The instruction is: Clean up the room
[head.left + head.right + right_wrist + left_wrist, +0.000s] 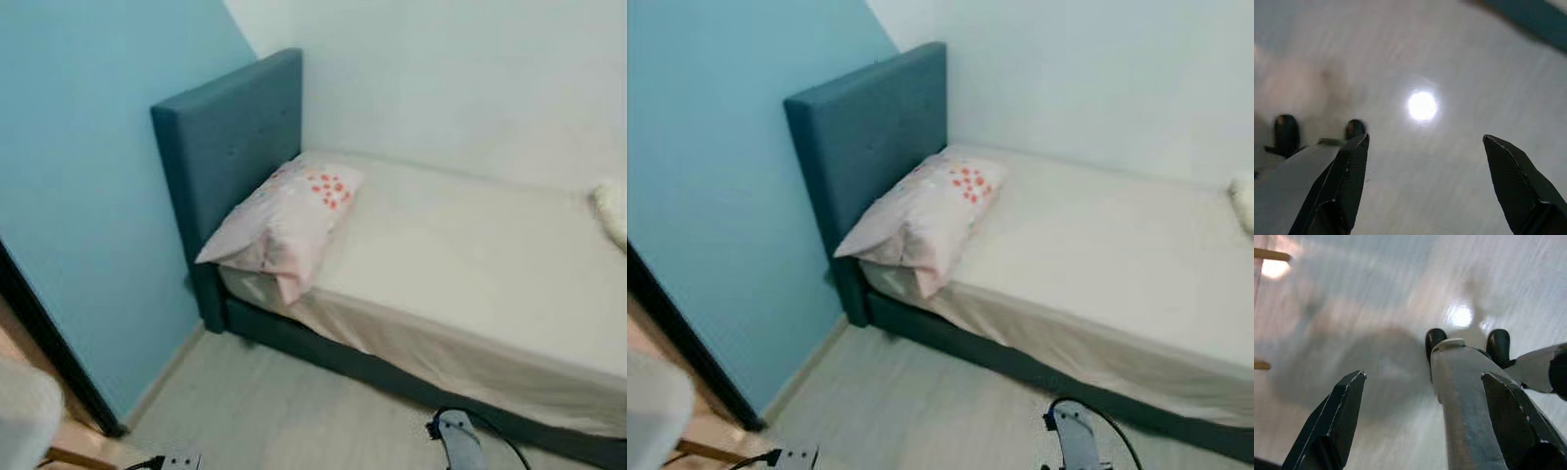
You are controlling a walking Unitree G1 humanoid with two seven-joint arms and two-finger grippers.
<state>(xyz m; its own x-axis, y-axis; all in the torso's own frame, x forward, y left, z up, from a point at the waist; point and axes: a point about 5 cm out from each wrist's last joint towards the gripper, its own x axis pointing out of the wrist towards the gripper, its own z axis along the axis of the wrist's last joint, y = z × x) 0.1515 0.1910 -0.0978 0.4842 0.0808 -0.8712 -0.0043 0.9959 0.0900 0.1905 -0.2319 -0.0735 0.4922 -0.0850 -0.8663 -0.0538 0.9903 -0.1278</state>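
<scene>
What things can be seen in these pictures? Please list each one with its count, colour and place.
bed: one, cream sheet on a dark teal frame, in the corner against the white wall
headboard: one, dark teal, upright against the blue wall
pillow: one, pale pink with orange-red flowers, leaning on the headboard
soft white thing: one, at the bed's far right end, too cut off to identify
floor: pale wood, beside the bed
part of the left arm: one, white, above the floor
left gripper: black fingers open, above the floor
right gripper: black fingers open, above the floor
</scene>
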